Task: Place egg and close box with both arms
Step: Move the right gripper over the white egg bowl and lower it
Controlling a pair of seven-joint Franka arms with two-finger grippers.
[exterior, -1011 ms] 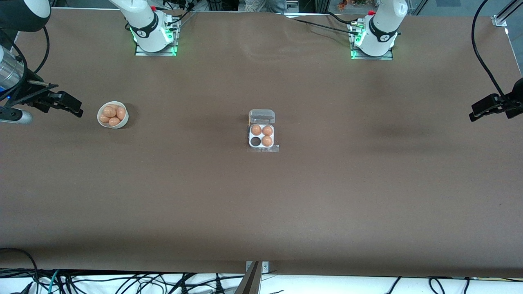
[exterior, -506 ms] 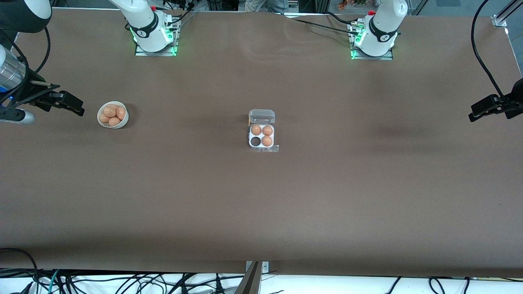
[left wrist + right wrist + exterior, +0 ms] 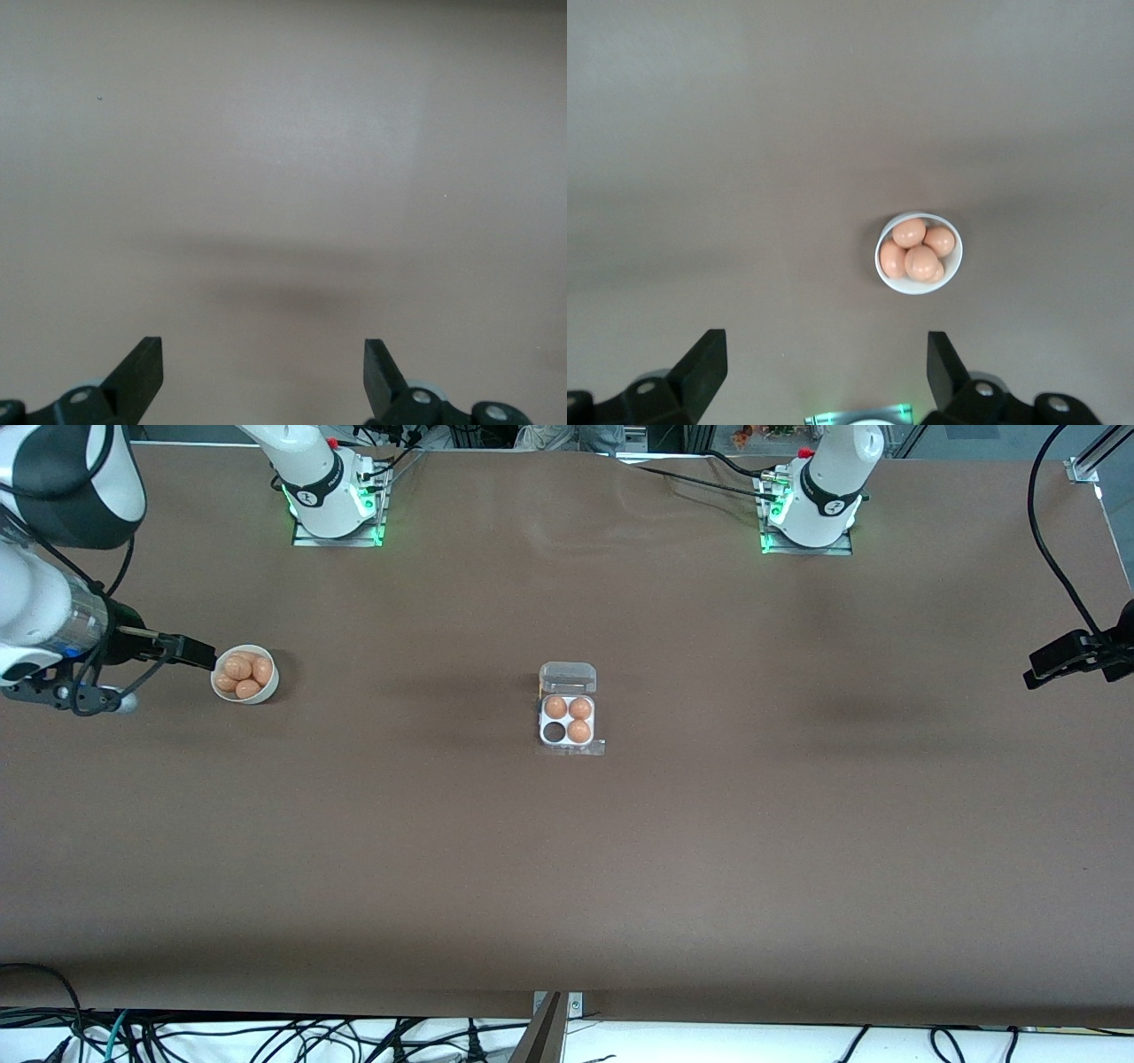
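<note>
While the box [image 3: 568, 717] sat mid-table with its lid up, three cells filled and one bare, your right claw [image 3: 193, 652] hung wide open and empty just beside the bowl [image 3: 266, 688] of eggs [image 3: 242, 672] at the right arm's end. Your left claw [image 3: 1056, 661] waited over the table [image 3: 709, 850] at the other end, also spread wide, holding nothing, well apart from the box.

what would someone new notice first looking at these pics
Probably the open box mid-table, three eggs in it and one dark cell empty. Next, the white bowl heaped with more eggs toward the right arm's end, the right gripper hanging open beside it. The left gripper waits open over bare table at its own end.
</note>
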